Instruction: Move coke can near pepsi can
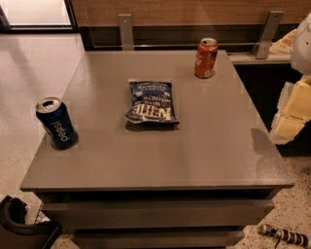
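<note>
Bench (204, 146): grey, matte top; recessed grey tiers under its front edge.
Floor (26, 73): pale speckled stone, glossy beyond the left edge, catching bright light.
Wall (170, 9): warm wood panelling behind the far edge, with a dark band below it.
Brackets: two grey metal uprights, one (125, 30) behind the far edge and one (266, 34) past the far right corner.
Window (36, 12): dark-framed bright pane beyond the far left corner.
Jaws: the gripper (290, 114) hangs just off the right edge.

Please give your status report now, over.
Gripper at right edge, beside table, away from both cans. Coke can upright at far edge, pepsi can near left. Chip bag lies between them.
</note>
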You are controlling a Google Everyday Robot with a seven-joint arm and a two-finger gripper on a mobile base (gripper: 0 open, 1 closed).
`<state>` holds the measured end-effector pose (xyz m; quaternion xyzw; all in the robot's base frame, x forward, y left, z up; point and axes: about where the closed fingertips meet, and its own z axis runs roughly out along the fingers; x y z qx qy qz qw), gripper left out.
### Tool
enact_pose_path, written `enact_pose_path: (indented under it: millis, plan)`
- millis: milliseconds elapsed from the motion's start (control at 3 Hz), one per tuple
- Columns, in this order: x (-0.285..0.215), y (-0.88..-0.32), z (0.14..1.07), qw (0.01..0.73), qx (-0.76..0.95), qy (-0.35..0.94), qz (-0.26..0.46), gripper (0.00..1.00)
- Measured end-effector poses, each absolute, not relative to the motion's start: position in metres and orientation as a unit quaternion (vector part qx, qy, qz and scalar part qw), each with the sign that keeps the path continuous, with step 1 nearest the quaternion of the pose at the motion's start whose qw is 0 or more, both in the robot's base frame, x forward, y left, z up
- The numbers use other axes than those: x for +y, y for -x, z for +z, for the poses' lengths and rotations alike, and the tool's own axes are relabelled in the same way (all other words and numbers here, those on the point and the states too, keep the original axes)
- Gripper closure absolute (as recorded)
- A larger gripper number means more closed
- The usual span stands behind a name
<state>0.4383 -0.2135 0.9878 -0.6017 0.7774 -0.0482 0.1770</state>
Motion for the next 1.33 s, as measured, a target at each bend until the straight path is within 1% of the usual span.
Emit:
enact_pose_path:
  millis: [333,667,1000,1333]
  plan:
    - [-0.213,-0.438,0.988,0.177,0.777,0.602,-0.048,0.0]
    - [-0.228,-0.466,0.991,0.225,0.773,0.591,-0.054,0.0]
    - [-0.243,-0.516,0.994,0.299,0.763,0.571,-0.058,0.0]
    - [-0.254,-0.561,0.981,0.381,0.749,0.541,-0.03,0.0]
